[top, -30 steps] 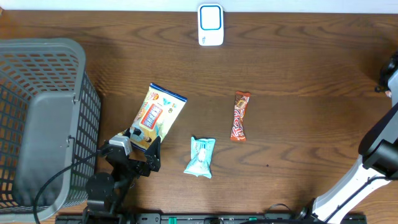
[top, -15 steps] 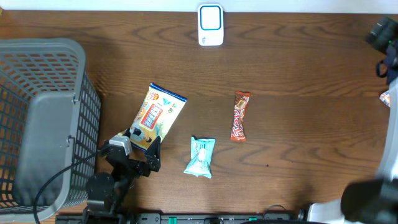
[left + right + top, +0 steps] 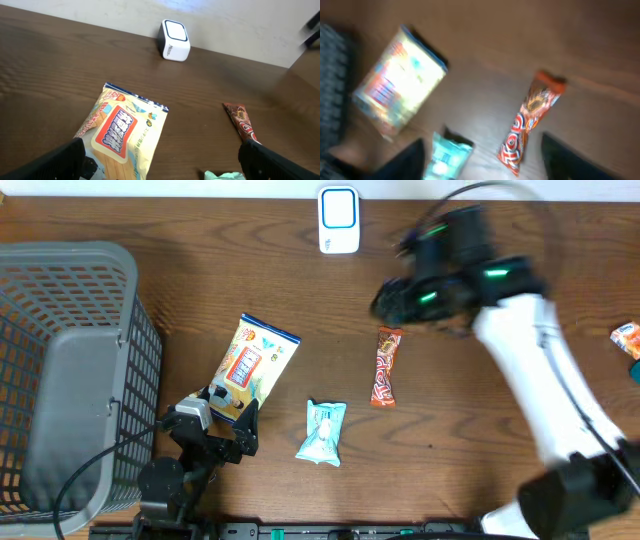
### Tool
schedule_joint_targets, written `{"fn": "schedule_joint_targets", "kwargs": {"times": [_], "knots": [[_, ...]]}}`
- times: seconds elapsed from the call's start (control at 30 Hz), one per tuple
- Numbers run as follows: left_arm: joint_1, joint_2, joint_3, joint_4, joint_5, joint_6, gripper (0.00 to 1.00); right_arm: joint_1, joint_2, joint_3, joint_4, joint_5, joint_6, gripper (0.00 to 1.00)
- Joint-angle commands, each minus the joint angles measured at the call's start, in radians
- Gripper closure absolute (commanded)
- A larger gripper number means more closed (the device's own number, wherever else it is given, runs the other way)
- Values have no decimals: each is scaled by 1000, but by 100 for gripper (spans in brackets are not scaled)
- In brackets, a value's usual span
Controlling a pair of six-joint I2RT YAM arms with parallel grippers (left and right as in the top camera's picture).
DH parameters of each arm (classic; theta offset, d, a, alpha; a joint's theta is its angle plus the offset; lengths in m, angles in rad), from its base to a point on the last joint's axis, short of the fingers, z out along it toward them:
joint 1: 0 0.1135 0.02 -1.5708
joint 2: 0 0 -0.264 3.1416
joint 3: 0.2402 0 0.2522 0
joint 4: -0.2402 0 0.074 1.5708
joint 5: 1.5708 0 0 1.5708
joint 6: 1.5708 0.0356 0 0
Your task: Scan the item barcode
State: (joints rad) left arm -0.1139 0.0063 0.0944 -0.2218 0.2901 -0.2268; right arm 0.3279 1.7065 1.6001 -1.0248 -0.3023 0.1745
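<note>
Right wrist view: right gripper [image 3: 487,157] parted, empty, near candy bar [image 3: 527,125]. Looks light, crinkly, slippery; best pinched gently across the middle. Left gripper [image 3: 162,162] wide open, empty.

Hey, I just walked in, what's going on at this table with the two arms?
Items are laid out for barcode scanning, and nothing is held right now. The right gripper hovers open above the orange bar, its view blurred. The left gripper sits open at the near end of the yellow bag, not gripping it. A teal packet lies between bag and bar, the scanner stands at the far edge, and a basket is on the left.
</note>
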Motion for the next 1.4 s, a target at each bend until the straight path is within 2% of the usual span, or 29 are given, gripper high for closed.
{"fn": "schedule_joint_targets", "kwargs": {"times": [0.0, 0.07, 0.1, 0.27, 0.8, 0.97, 1.07, 1.2, 1.37], "knots": [[3, -2, -15, -24, 16, 20, 2, 103, 93, -35, 0, 301, 59, 74], [3, -2, -15, -24, 16, 20, 2, 135, 147, -35, -1, 381, 151, 96], [3, -2, -15, -24, 16, 20, 2, 143, 171, -38, -1, 394, 176, 99], [3, -2, -15, -24, 16, 20, 2, 150, 269, -44, -36, 397, 233, 99], [3, -2, -15, -24, 16, 20, 2, 169, 436, -92, -26, 399, 230, 99], [3, -2, -15, -24, 16, 20, 2, 167, 431, -78, -57, 518, 277, 99], [3, -2, -15, -24, 16, 20, 2, 161, 412, 6, -148, 582, 292, 99], [3, -2, -15, -24, 16, 20, 2, 164, 360, 111, -253, 543, 280, 99], [3, -2, -15, -24, 16, 20, 2, 183, 314, 92, -307, 446, 274, 99]]}}
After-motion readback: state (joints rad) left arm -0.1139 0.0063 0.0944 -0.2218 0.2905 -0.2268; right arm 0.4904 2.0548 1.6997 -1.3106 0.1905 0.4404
